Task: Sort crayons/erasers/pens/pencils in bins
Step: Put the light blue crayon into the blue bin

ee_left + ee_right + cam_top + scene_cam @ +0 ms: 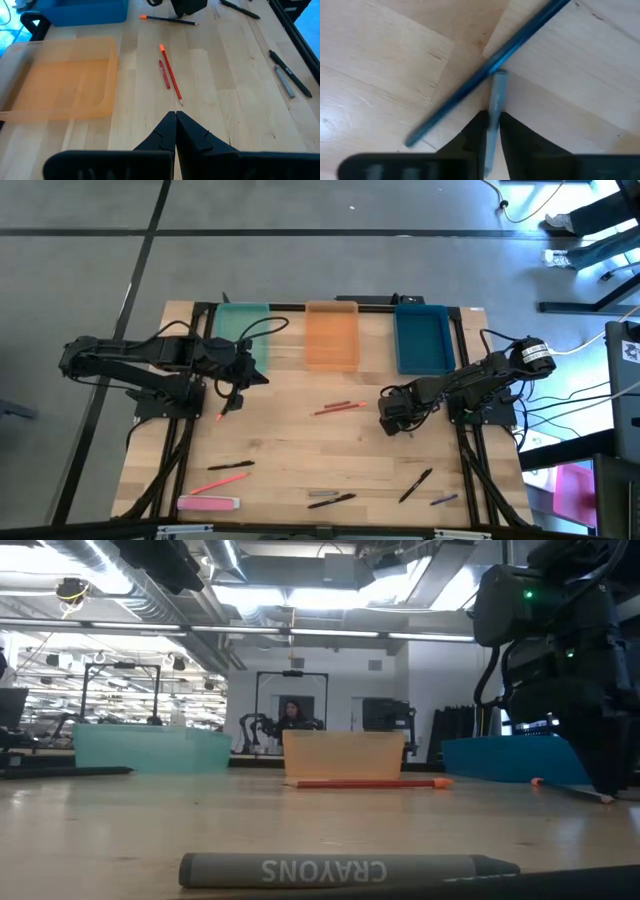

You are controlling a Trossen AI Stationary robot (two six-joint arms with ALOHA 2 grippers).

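My right gripper (395,420) points down at the table's right middle, shut on a short bluish crayon (495,100) with small print. The crayon's flat end meets a long dark pencil (485,75) lying slantwise on the wood; its orange end (537,781) shows in the low view. My left gripper (176,117) is shut and holds nothing, raised near the teal bin (243,335). The orange bin (331,335) and blue bin (423,340) stand along the far edge. A red pencil and a shorter red crayon lie mid-table. My right gripper has the crayon's two long sides (493,112) between its two fingers, which come from above and point down. The crayon runs out of the gap along the wood. Its free flat end (499,75) touches the dark pencil. How far back it reaches does not show.
Near the front edge lie a pink eraser (208,503), a grey crayon (345,870), black pens (230,466) (415,485) (335,501) and a small purple stick (445,500). An orange-tipped stick (228,408) lies under the left arm. Bare wood lies between the red pencil and crayon and the bins.
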